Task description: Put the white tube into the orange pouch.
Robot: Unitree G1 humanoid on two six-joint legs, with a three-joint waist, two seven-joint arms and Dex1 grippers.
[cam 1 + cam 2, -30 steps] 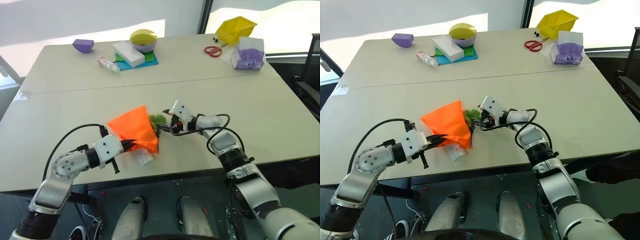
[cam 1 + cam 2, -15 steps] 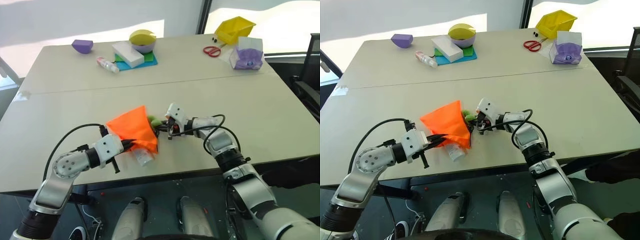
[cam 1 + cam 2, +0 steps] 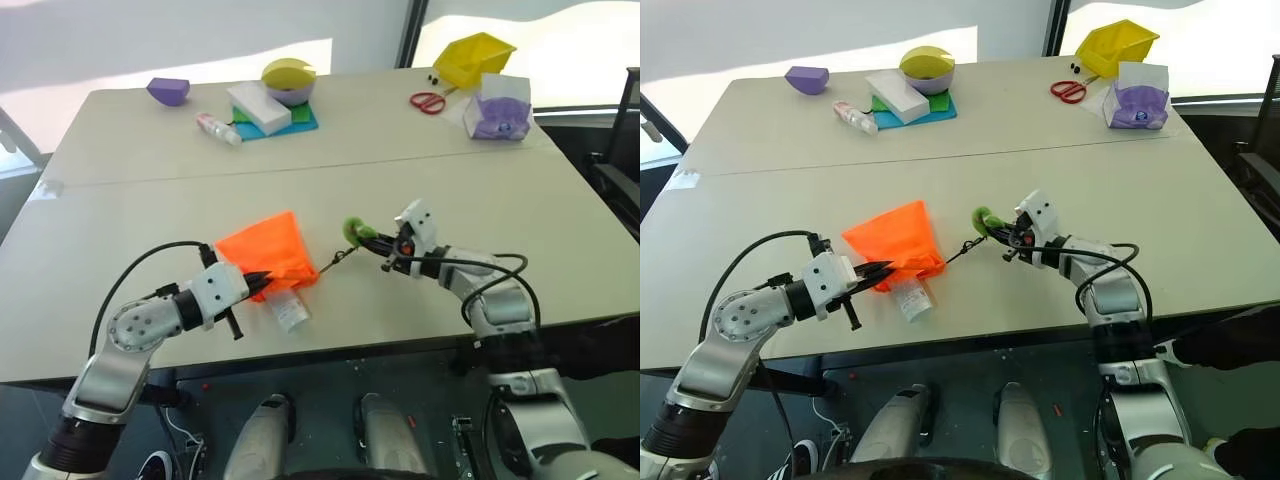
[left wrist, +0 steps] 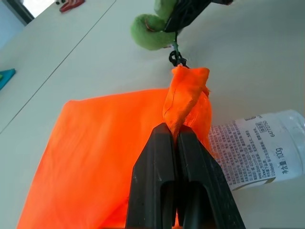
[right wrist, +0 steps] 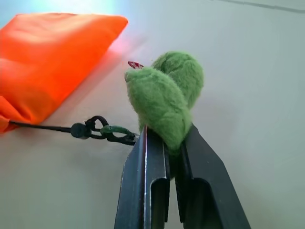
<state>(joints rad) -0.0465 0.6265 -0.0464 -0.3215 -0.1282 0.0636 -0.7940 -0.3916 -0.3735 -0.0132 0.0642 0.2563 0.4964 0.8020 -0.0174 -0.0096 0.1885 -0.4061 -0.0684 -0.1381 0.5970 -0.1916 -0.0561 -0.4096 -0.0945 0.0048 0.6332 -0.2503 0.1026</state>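
The orange pouch [image 3: 262, 252] lies flat on the table near its front edge. My left gripper [image 4: 172, 131] is shut on the pouch's gathered mouth. The white tube [image 4: 257, 149] lies on the table beside that mouth, its printed end showing [image 3: 290, 314] and the rest hidden by the fabric. A thin black cord [image 3: 336, 262] runs taut from the mouth to a fuzzy green ring [image 3: 354, 230]. My right gripper [image 5: 164, 139] is shut on the green ring, held a little above the table to the pouch's right.
Along the far edge stand a purple wedge [image 3: 167, 91], a small white bottle [image 3: 218, 128], a white block [image 3: 258, 107], a yellow and purple bowl [image 3: 286, 80], red scissors [image 3: 427, 101], a yellow bin [image 3: 472, 57] and a purple-filled bag [image 3: 497, 107].
My right gripper has shut on the green ring and pulled it to the right, away from the pouch, drawing the cord taut and the mouth together. The left gripper has kept still.
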